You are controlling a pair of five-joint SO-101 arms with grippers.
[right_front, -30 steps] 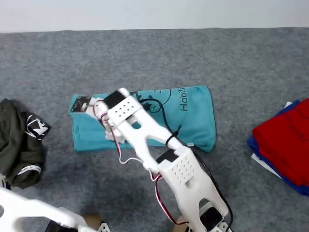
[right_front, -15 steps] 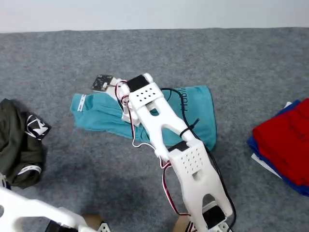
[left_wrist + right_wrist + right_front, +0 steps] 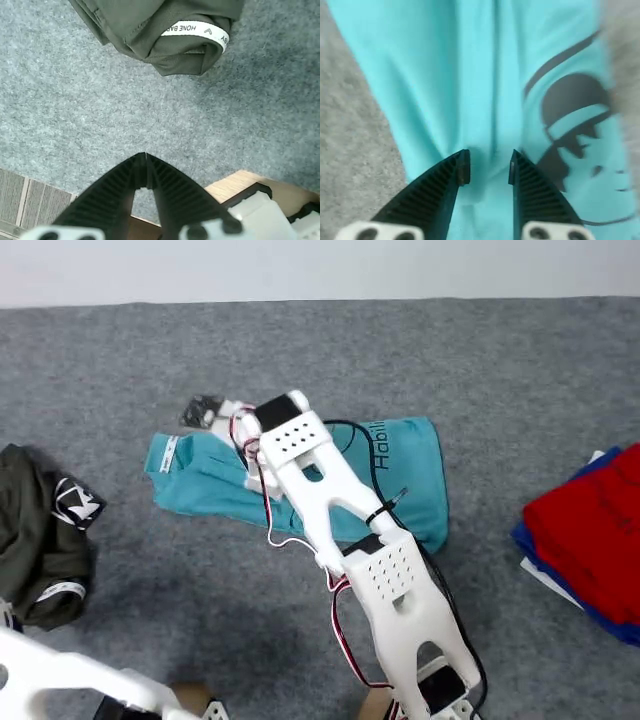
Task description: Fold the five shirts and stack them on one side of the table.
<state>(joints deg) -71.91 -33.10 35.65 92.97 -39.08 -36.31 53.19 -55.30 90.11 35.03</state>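
Observation:
A teal shirt (image 3: 400,475) with dark print lies partly folded across the middle of the grey table. My right gripper (image 3: 205,412) sits over the shirt, left of its middle. In the right wrist view the right gripper (image 3: 487,167) is partly open over the teal shirt (image 3: 470,75), whose creases run into the gap between the jaws. A crumpled olive shirt (image 3: 40,530) lies at the table's left edge. My left gripper (image 3: 146,172) is shut on nothing near the front edge, a short way from the olive shirt (image 3: 165,25).
A stack with a folded red shirt (image 3: 590,530) on top of a blue one (image 3: 560,575) sits at the right edge. The right arm's white links (image 3: 390,580) and cables cross the shirt's middle. The table's wooden front edge (image 3: 240,182) is beside the left gripper.
The right gripper rose from the teal shirt's left part toward the far side, dragging the shirt's lower left edge up with it, then shifted slightly left. The left arm kept still.

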